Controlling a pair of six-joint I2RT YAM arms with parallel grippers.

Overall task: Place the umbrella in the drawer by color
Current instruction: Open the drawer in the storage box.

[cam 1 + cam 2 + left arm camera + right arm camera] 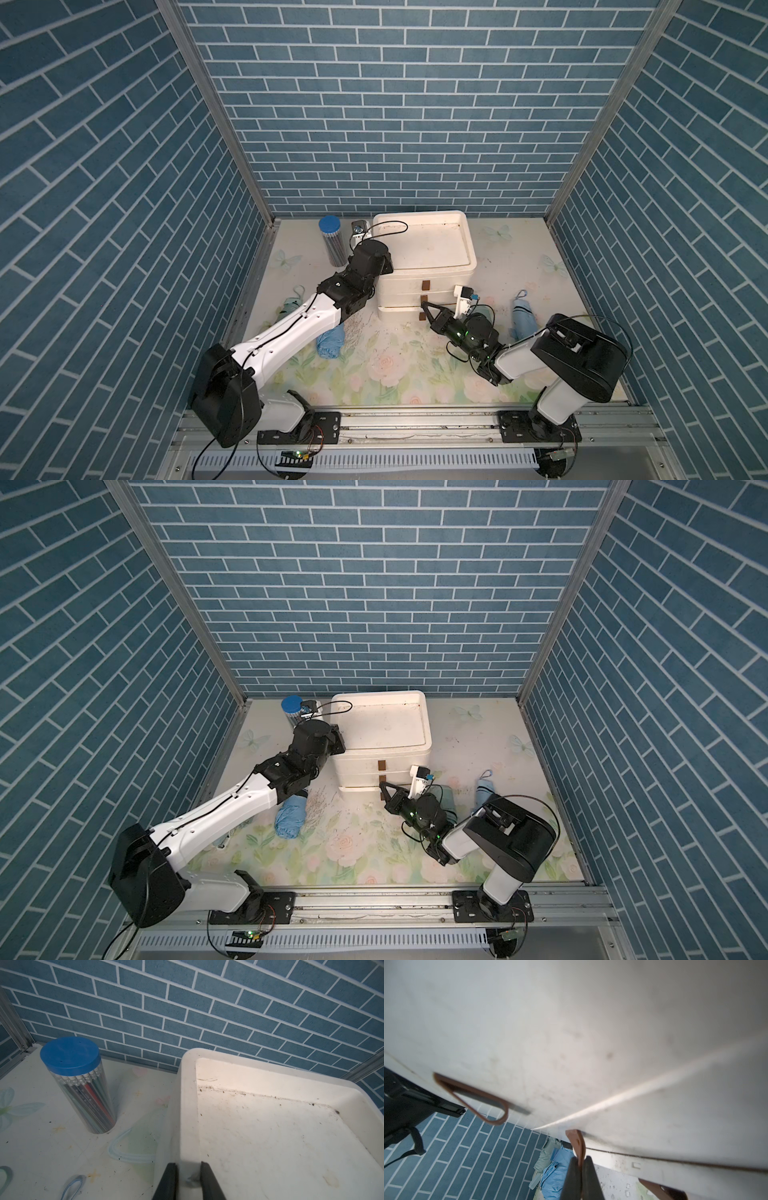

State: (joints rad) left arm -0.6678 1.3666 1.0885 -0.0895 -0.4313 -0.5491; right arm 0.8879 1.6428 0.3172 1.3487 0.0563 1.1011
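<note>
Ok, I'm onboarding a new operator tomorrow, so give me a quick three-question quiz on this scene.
1. True or false: the right gripper is clamped on the middle brown pull tab of the white drawer unit.
2. What does the left gripper straddle? A) a folded umbrella B) the unit's top rim C) the back wall
3. Fill in: the clear pencil tub has a ____ lid.
Key: 1 true; 2 B; 3 blue.

I see blue brick-patterned walls [395, 104], a white drawer unit [405, 286] with brown pull tabs [425, 285], a pink-and-green floral table [386, 374], a light-blue umbrella [330, 344], and a blue lid [329, 224].
</note>
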